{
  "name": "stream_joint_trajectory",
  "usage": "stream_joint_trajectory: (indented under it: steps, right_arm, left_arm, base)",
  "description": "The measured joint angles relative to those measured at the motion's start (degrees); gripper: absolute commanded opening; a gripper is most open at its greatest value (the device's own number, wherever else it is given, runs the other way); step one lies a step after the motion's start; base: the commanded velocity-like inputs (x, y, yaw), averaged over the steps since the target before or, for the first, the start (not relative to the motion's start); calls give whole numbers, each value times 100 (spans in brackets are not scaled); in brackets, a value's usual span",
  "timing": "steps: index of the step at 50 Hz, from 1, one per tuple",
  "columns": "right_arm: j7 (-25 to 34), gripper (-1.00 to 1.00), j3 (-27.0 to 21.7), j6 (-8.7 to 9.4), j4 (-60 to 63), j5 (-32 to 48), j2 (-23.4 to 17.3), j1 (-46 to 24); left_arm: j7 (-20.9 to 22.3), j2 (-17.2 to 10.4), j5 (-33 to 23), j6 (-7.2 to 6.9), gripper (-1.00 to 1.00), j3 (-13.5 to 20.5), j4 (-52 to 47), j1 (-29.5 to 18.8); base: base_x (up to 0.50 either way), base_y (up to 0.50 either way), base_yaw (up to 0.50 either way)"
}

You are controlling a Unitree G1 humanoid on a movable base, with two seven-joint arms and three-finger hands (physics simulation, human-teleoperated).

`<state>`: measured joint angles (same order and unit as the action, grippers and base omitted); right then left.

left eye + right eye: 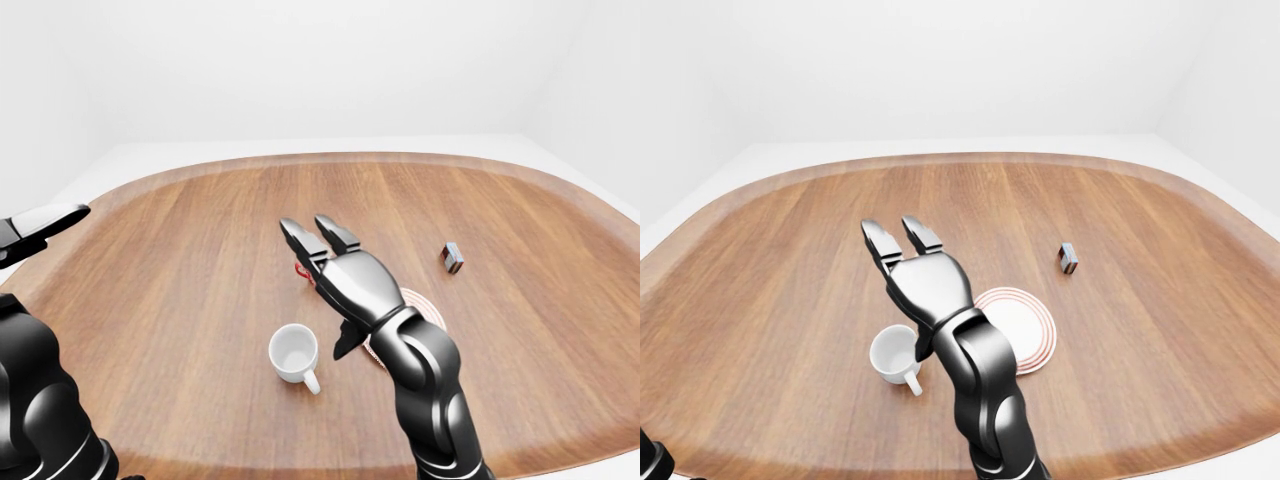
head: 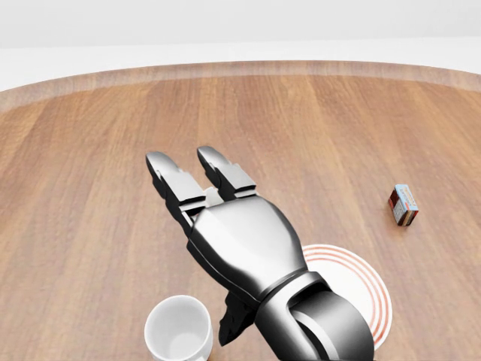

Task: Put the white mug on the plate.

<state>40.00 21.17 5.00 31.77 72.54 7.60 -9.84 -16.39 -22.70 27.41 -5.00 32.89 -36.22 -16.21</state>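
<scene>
The white mug (image 1: pixel 294 353) stands upright on the wooden table, its handle pointing toward the bottom right of the left-eye view. To its right lies the white plate with red rings (image 1: pixel 1027 322), partly covered by my right arm. My right hand (image 2: pixel 207 241) hovers open above the table between the mug and the plate, fingers stretched toward the top of the head view and thumb hanging down beside the mug's rim. It holds nothing. My left hand (image 1: pixel 40 224) shows at the left edge of the left-eye view, fingers extended and far from the mug.
A red patterned mug (image 1: pixel 302 272) is almost wholly hidden behind my right hand. A small box (image 2: pixel 403 204) lies to the right, above the plate. The round wooden table (image 1: pixel 180 250) spreads widely around them.
</scene>
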Motion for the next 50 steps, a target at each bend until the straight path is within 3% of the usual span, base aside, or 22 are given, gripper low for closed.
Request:
stream_joint_trajectory:
  steps: [16,50]
  right_arm:
    - [0,100,354,0,-849,236,128,364]
    - [0,100,256,0,-3125,-277,468,-92]
  left_arm:
    - [17,12,-3,0,100,2,10,17]
    - [12,6,14,0,100,-9,15,1]
  base:
    - [0,0,0]
    - [0,0,0]
